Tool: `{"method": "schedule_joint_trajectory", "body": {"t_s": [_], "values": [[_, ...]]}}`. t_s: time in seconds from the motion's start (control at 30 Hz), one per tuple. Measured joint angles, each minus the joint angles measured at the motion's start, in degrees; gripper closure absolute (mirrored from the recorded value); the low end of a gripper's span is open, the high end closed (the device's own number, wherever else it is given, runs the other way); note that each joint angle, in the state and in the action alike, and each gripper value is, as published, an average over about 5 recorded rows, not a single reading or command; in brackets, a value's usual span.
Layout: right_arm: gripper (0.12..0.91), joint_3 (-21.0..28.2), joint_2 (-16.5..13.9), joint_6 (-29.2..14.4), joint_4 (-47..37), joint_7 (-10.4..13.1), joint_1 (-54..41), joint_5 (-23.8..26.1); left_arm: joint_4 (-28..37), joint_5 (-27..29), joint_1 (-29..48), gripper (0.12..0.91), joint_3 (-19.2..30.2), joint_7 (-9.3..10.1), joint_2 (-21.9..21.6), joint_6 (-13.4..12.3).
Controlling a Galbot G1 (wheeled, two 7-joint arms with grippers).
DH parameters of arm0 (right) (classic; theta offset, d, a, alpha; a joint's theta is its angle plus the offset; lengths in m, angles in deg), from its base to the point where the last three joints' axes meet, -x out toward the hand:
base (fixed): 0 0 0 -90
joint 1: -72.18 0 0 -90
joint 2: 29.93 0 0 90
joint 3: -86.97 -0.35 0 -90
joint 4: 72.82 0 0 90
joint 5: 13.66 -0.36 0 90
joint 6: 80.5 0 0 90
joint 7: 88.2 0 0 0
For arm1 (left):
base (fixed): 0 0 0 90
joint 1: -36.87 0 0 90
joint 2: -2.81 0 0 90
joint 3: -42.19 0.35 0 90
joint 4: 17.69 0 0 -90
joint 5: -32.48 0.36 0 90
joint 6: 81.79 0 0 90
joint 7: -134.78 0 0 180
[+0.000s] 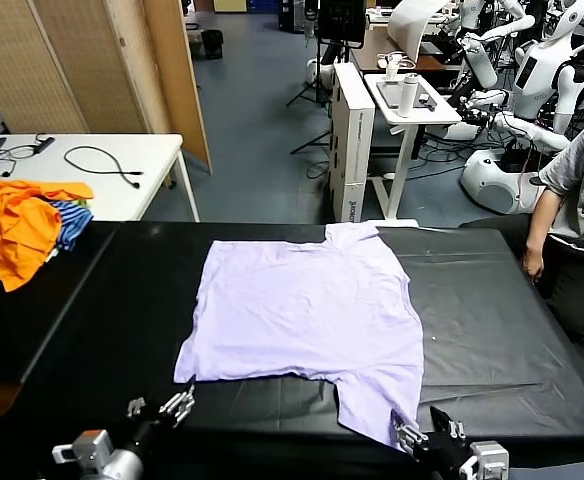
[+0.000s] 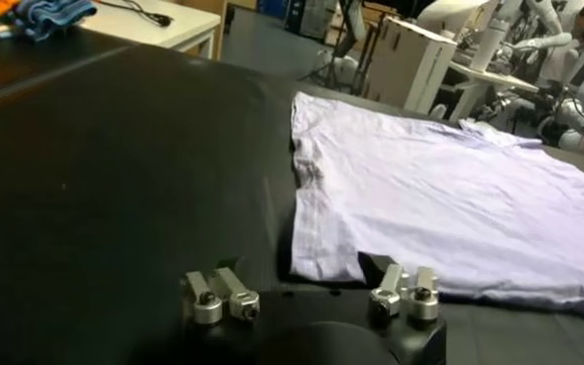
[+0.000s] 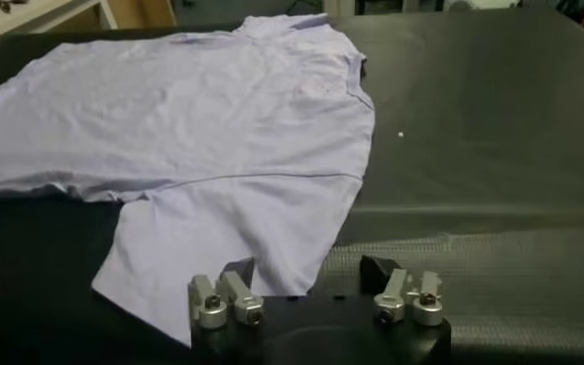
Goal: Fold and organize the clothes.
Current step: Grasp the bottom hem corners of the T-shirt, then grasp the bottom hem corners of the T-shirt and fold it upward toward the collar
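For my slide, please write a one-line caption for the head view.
Lavender T-shirt spread flat on the black table, both open grippers, left and right, at its near edge.

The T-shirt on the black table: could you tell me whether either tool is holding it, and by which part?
Nothing is held. The T-shirt lies flat; the left tool and the right tool stand open at its near edge.

cut off: seated person (image 1: 572,230) at head view's edge | hidden: T-shirt (image 1: 307,315) print, perhaps underneath
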Motion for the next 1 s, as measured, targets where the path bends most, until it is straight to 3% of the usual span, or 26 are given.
{"method": "schedule_joint_trajectory", "body": {"t_s": [0.13,0.2,0.27,0.57,1.0], "values": [[0.705,-0.1,-0.1,0.1,0.3,0.0,0.1,0.0,-0.1,0.0,-0.3,0.823,0.0,-0.04,0.0,0.0],[0.82,0.0,-0.2,0.2,0.6,0.2,0.1,-0.1,-0.3,0.0,-0.5,0.87,0.0,-0.04,-0.1,-0.1],[0.877,0.1,-0.2,0.6,1.1,0.8,0.4,-0.1,-0.6,0.0,-0.8,0.883,-0.1,0.01,-0.3,0.0],[0.885,1.7,-0.3,4.3,6.2,5.6,4.9,0.1,-3.5,0.7,-3.7,0.885,-1.7,1.46,-1.8,0.5],[0.885,-0.1,-1.5,2.3,9.9,5.4,2.8,-2.0,-9.2,0.4,-7.4,0.885,-4.9,2.14,-1.4,-0.4]]}}
